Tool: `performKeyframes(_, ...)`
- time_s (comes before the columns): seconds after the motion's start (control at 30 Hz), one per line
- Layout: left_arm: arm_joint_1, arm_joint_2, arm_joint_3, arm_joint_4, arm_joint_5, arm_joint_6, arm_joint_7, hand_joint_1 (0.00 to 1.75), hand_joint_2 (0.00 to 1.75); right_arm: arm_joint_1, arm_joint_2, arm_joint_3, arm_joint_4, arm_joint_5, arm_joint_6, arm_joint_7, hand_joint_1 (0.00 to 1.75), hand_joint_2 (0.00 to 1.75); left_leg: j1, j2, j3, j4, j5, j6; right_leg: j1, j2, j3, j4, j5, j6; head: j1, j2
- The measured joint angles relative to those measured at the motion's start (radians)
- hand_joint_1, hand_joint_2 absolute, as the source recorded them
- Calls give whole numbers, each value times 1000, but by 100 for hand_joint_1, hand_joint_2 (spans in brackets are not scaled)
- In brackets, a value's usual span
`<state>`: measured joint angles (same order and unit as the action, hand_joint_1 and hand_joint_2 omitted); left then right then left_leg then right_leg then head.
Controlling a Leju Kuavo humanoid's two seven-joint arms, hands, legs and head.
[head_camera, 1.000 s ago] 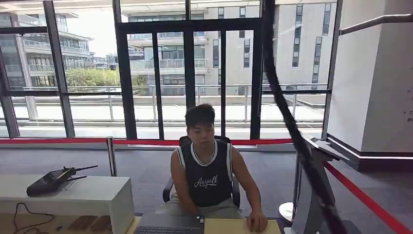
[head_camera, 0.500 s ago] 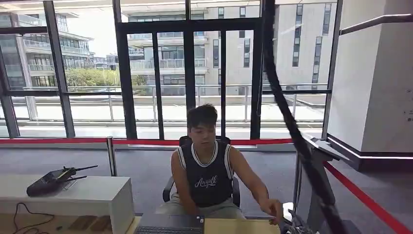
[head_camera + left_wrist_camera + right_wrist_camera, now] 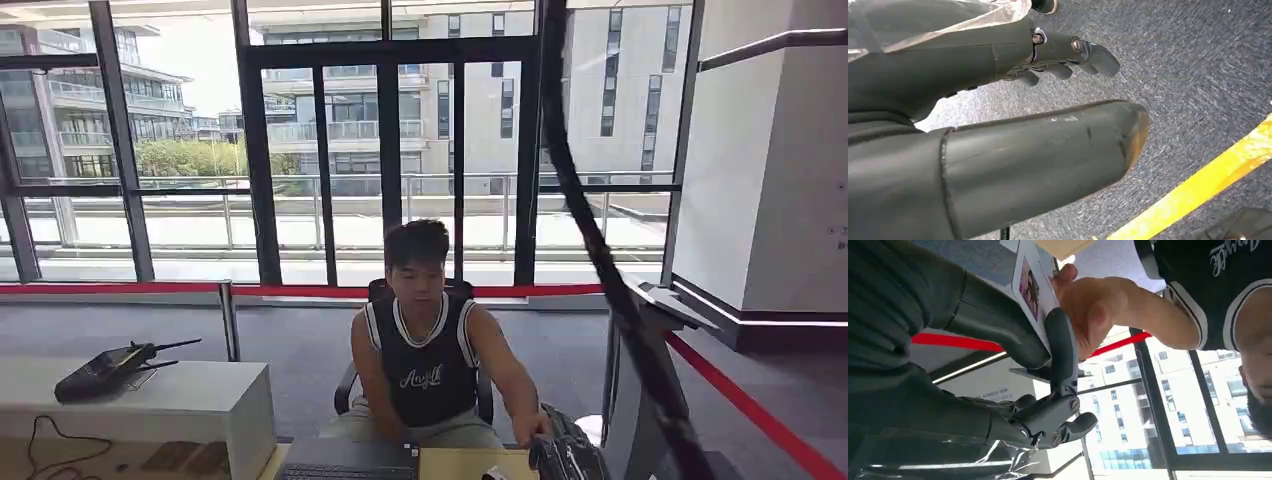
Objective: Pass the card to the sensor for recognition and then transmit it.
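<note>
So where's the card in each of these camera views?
Head view: bottom edge, a white corner beside the right hand.
Right wrist view: card pinched by that hand, the person's hand touching it.
Left wrist view: not in it.
Shared landmark: the person's dark vest.

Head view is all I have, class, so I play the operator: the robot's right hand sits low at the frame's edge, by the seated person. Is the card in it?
Observer: Yes. The right wrist view shows the card pinched between the thumb and a finger of the right hand.
Operator: Has the person taken hold of it?
Observer: The person's hand is at the card's edge, fingertips against it. I cannot confirm a firm grip.
Operator: And the left hand?
Observer: The left hand hangs over grey carpet near a yellow line, holding nothing.
</note>
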<state>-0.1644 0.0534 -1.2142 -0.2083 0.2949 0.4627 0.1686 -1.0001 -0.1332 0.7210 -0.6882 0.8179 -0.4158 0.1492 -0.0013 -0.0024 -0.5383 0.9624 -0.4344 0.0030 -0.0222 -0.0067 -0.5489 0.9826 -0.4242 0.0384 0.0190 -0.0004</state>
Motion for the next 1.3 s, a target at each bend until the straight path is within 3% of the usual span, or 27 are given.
performKeyframes(0.13, -4, 0, -2, 0, -6, -4, 0, 0, 0, -10, 15, 11, 17, 3, -3, 3, 175, 175, 0, 0, 0, 0, 0, 0, 0, 0, 0, 0, 0, 0, 0, 0)
performKeyframes(0.17, -5, 0, -4, 0, -7, -4, 0, 0, 0, -12, 16, 13, 21, 2, -3, 3, 168, 175, 0, 0, 0, 0, 0, 0, 0, 0, 0, 0, 0, 0, 0, 0)
performKeyframes(0.2, -5, 0, -5, 0, -8, -5, 0, 0, 0, -13, 17, 15, 24, 2, -4, 3, 141, 175, 0, 0, 0, 0, 0, 0, 0, 0, 0, 0, 0, 0, 0, 0)
performKeyframes(0.23, -5, 0, -6, 0, -9, -4, 0, 0, 0, -14, 18, 16, 28, 2, -4, 3, 141, 175, 0, 0, 0, 0, 0, 0, 0, 0, 0, 0, 0, 0, 0, 0)
performKeyframes(0.27, -5, 0, -6, 0, -10, -5, 0, 0, 0, -14, 17, 18, 32, 0, -5, 4, 103, 175, 0, 0, 0, 0, 0, 0, 0, 0, 0, 0, 0, 0, 0, 0)
performKeyframes(0.3, -4, 0, -7, 0, -11, -5, 0, 0, 0, -14, 17, 19, 36, -2, -5, 5, 51, 175, 0, 0, 0, 0, 0, 0, 0, 0, 0, 0, 0, 0, 0, 0)
performKeyframes(0.33, -4, 0, -7, 0, -11, -5, 0, 0, 0, -13, 17, 21, 40, -4, -5, 5, 51, 175, 0, 0, 0, 0, 0, 0, 0, 0, 0, 0, 0, 0, 0, 0)
performKeyframes(0.37, -4, 0, -7, 0, -12, -6, 0, 0, 0, -13, 17, 22, 44, -4, -5, 5, 14, 175, 0, 0, 0, 0, 0, 0, 0, 0, 0, 0, 0, 0, 0, 0)
performKeyframes(0.4, -4, 0, -7, 0, -13, -7, 0, 0, 0, -13, 17, 23, 47, -5, -6, 5, 0, 175, 0, 0, 0, 0, 0, 0, 0, 0, 0, 0, 0, 0, 0, 0)
performKeyframes(0.57, -4, 0, -7, 0, -13, -6, 0, 0, 0, -12, 17, 27, 66, -8, -7, 18, 0, 175, 0, 0, 0, 0, 0, 0, 0, 0, 0, 0, 0, 0, 0, 0)
performKeyframes(0.6, -3, 0, -7, 0, -13, -6, 0, 0, 0, -12, 17, 27, 69, -7, -10, 19, 0, 0, 0, 0, 0, 0, 0, 0, 0, 0, 0, 0, 0, 0, 0, 0)
performKeyframes(1.07, -3, 0, -7, 0, -11, -3, 0, 0, 0, -11, 16, 29, 93, -11, -23, 18, 0, 0, 0, 0, 0, 0, 0, 0, 0, 0, 0, 0, 0, 0, 0, 0)
performKeyframes(1.2, 0, 0, -7, 0, -2, 7, 0, 0, 0, -7, 15, 27, 96, -63, -32, -11, 0, 0, 0, 0, 0, 0, 0, 0, 0, 0, 0, 0, 0, 0, 0, 0)
performKeyframes(1.23, 4, 0, -7, 0, -2, 14, 0, 0, 0, -1, 14, 22, 92, -98, -35, -30, 0, 175, 0, 0, 1, 0, 0, 0, 0, 0, 0, -1, 0, 0, 0, 0)
performKeyframes(1.3, 11, 0, -7, 0, -1, 24, 3, 0, 0, 22, 8, 6, 68, -180, -36, -66, 0, 175, 0, 0, 1, 0, 0, 0, 0, 0, 0, -1, 0, 0, 0, 0)
